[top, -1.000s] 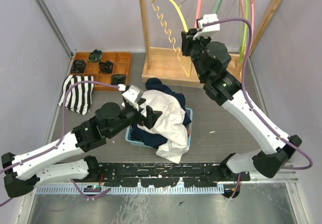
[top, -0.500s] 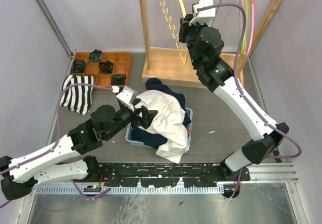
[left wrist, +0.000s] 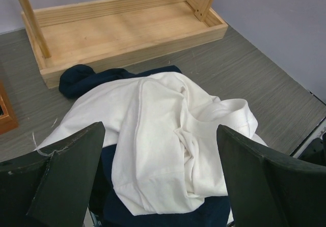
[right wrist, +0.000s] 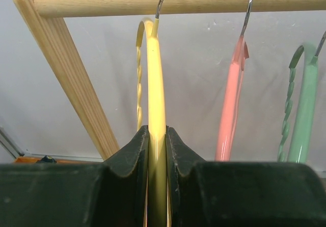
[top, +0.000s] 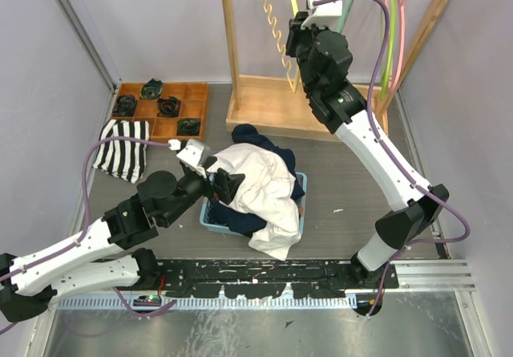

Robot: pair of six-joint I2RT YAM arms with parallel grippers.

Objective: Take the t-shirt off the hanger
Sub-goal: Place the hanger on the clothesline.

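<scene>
In the basket [top: 210,217] at the middle of the table [top: 353,180], the white t-shirt [left wrist: 163,135] lies crumpled on a navy garment [left wrist: 86,79], free of any hanger. The main part of the task looks done. The left gripper [left wrist: 159,135] hovers just above the shirt, its fingers wide apart and holding nothing.

At the far edge, the right gripper [right wrist: 157,135] is clamped on the bare yellow hanger [right wrist: 155,84], raised to the rack's rail [right wrist: 178,0] at its left end, beside a pink hanger [right wrist: 232,99]. The wire hook reaches the rail, but from this angle I cannot tell whether it is seated over it. What seems left is to settle the hook, let go, and draw both arms clear.
</scene>
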